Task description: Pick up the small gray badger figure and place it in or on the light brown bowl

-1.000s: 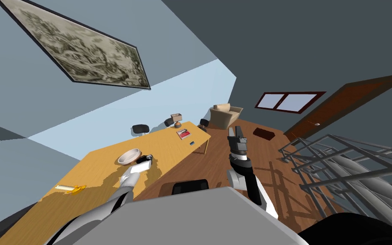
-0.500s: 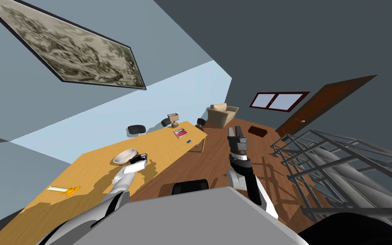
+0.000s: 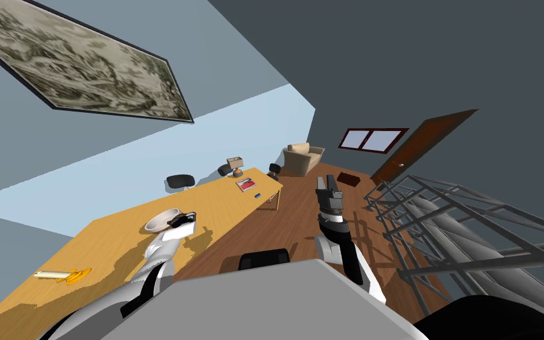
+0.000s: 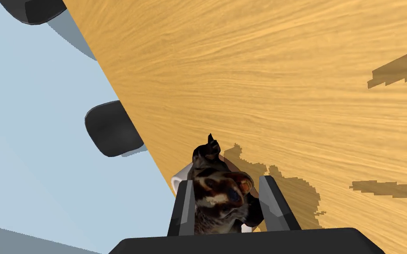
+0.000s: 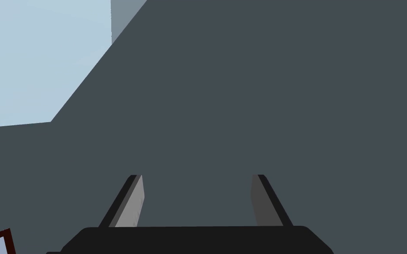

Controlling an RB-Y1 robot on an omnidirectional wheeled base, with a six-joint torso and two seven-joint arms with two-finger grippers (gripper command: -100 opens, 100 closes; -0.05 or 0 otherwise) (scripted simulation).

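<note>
Head view: L hand (image 3: pixel 182 219) w/ badger (image 4: pixel 216 194) low by bowl (image 3: pixel 157 222)

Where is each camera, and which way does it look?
Head view: on the head, looking out across the room, with the wooden table and bowl at lower left; shows left gripper, right gripper.
Left wrist view: on the left hand, facing the table; fingers clamp the badger figure.
Right wrist view: on the right hand, facing a dark grey wall; fingers open.
Shared: head and left wrist see table and left gripper.

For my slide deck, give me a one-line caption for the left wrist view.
Close-up: left gripper shut on the dark badger figure, over the wooden table.
</note>
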